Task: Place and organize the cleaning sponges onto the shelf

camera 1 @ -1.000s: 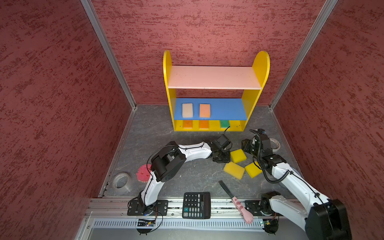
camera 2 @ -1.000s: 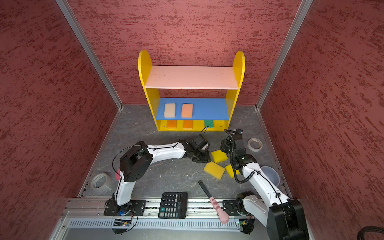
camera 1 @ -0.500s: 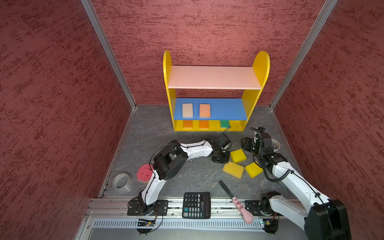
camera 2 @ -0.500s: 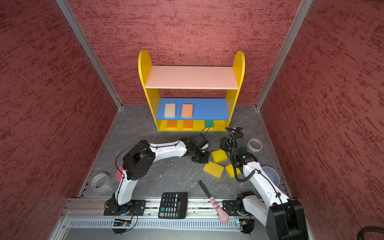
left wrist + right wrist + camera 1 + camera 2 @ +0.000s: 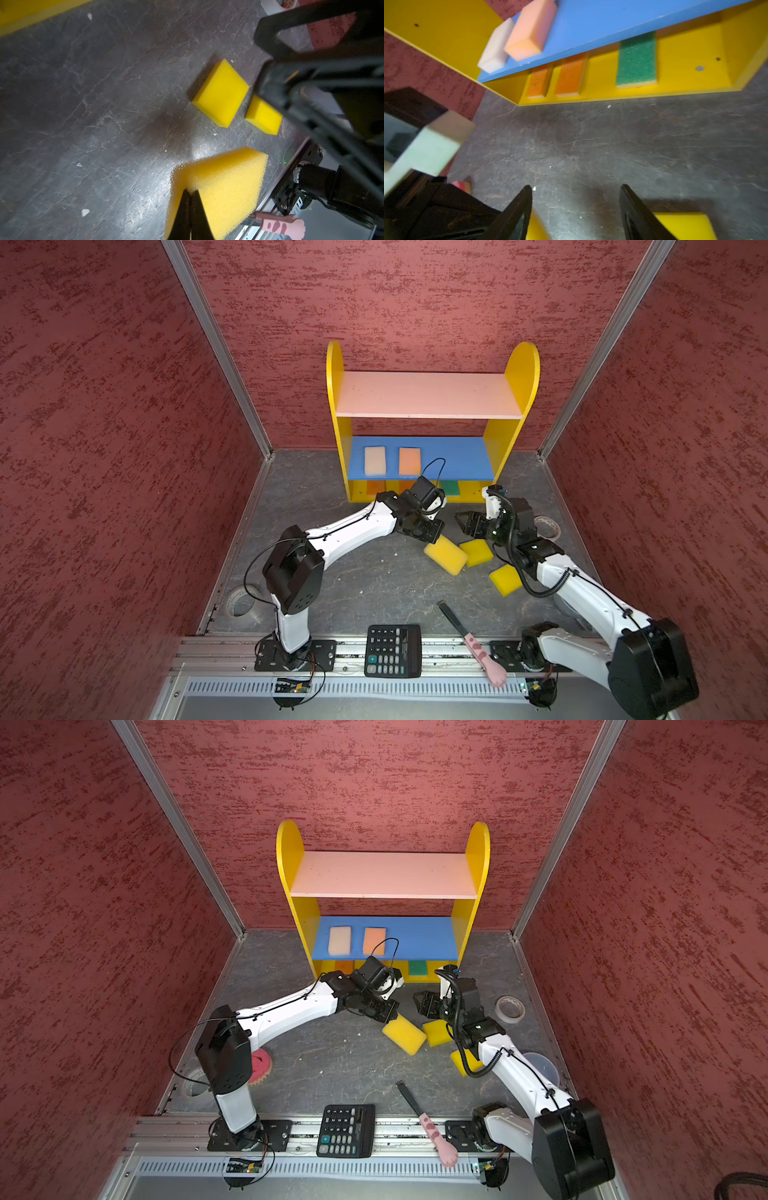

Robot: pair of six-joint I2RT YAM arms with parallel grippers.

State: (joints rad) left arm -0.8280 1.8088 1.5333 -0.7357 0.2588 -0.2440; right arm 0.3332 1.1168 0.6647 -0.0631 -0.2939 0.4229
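My left gripper is shut on one edge of a large porous yellow sponge, pinched thin between the jaws. Two smaller yellow sponges lie on the floor just right of it. My right gripper hovers open and empty over the bare floor behind them. The shelf stands at the back wall. Its blue board carries a cream sponge and a peach one. Two orange sponges and a green one lie on its bottom board. A pink round sponge peeks out behind my left arm.
A black calculator and a pink-handled brush lie at the front rail. Tape rolls sit at the left wall and at the right wall. A clear cup stands beside my right arm.
My left gripper shut on the large yellow sponge and drew it left and toward the shelf. My right gripper opened wider and shifted left.
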